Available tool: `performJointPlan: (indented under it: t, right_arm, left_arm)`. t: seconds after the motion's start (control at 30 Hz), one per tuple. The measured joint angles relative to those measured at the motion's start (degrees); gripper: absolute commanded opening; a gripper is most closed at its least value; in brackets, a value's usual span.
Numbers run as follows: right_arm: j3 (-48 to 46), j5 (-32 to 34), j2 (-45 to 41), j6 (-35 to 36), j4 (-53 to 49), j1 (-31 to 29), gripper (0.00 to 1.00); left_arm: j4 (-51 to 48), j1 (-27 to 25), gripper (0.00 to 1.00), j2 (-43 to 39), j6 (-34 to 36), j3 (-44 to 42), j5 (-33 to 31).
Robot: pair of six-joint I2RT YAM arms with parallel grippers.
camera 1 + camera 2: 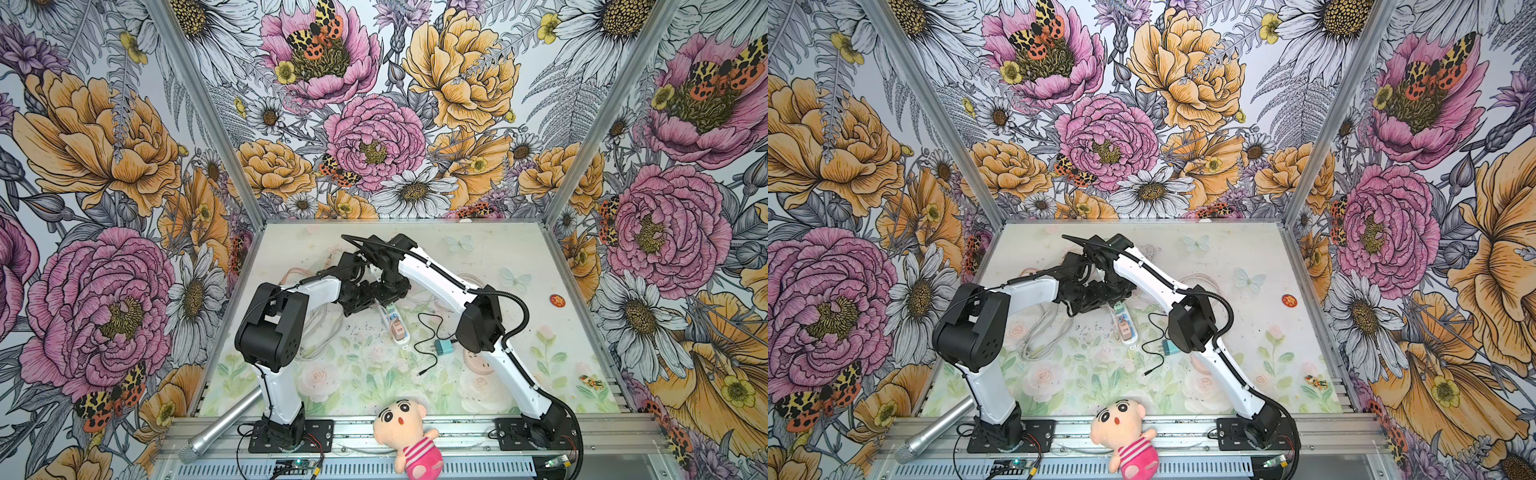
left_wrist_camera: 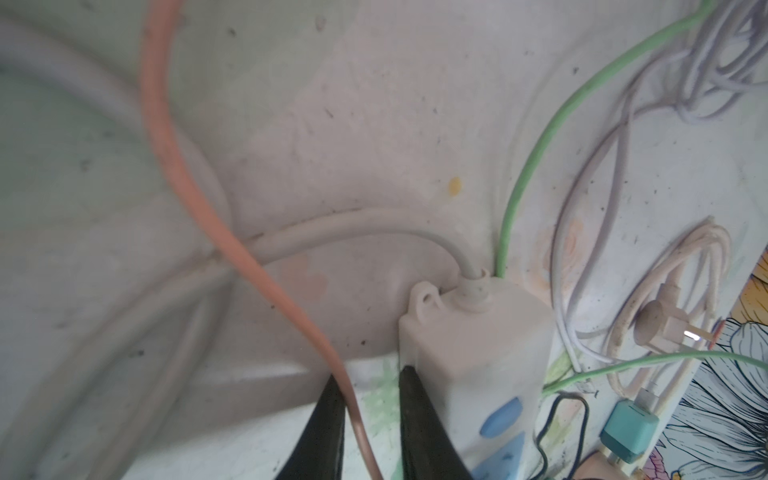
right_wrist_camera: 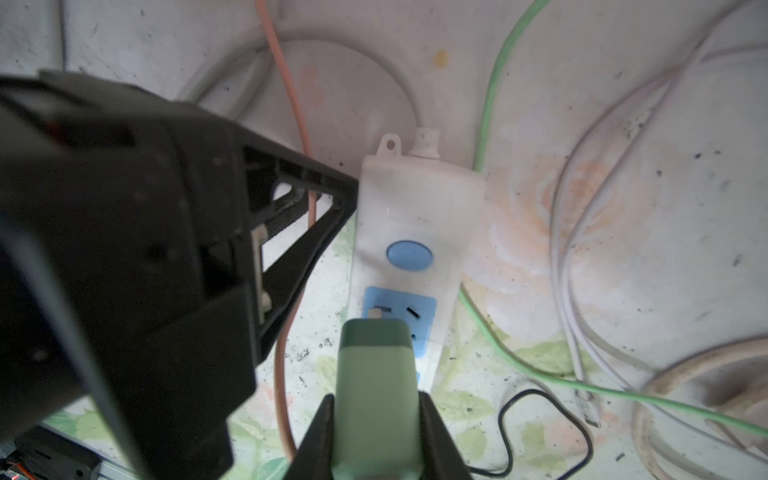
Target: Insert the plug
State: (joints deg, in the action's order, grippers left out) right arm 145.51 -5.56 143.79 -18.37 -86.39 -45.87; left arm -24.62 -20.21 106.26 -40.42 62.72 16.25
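Observation:
The white power strip (image 3: 415, 208) with blue sockets lies at mid-table in both top views (image 1: 402, 341) (image 1: 1128, 337). My right gripper (image 3: 377, 397) is shut on a pale green plug (image 3: 376, 365), held just over the first blue socket (image 3: 419, 307), with a prong at its slots. My left gripper (image 2: 370, 374) stands beside the strip's cord end (image 2: 478, 332). One of its fingers (image 2: 415, 399) rests against the strip's side. A pink cable (image 2: 166, 124) runs loosely between its slightly parted fingers. Both grippers meet over the strip in the top views, fingertips hidden.
A teal charger (image 1: 442, 347) with a thin black cable lies right of the strip. Green (image 2: 540, 145) and white cables (image 2: 706, 62) and a coiled cord with a white plug (image 2: 665, 328) lie behind it. A plush doll (image 1: 409, 432) and a microphone (image 1: 224, 424) sit at the front rail.

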Motion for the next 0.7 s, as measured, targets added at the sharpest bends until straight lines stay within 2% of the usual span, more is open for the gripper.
performJointPlan:
  t: [0.2,0.53,0.7]
  right_arm:
    - [-1.49,0.24,-0.5,0.28,-0.22,0.15,0.0]
    - [-1.73,1.55,-1.57,3.04,-1.57,1.99,0.0]
    - [-1.7,2.67,-2.99,4.87,-2.43,3.72,0.0]
  left_arm:
    - [1.36,-0.09,0.21,0.35,-0.2,-0.2,1.4]
    - [0.57,3.74,0.14,-1.29,2.49,-2.64,2.82]
    - [0.48,3.85,0.16,-1.62,3.98,-3.15,2.93]
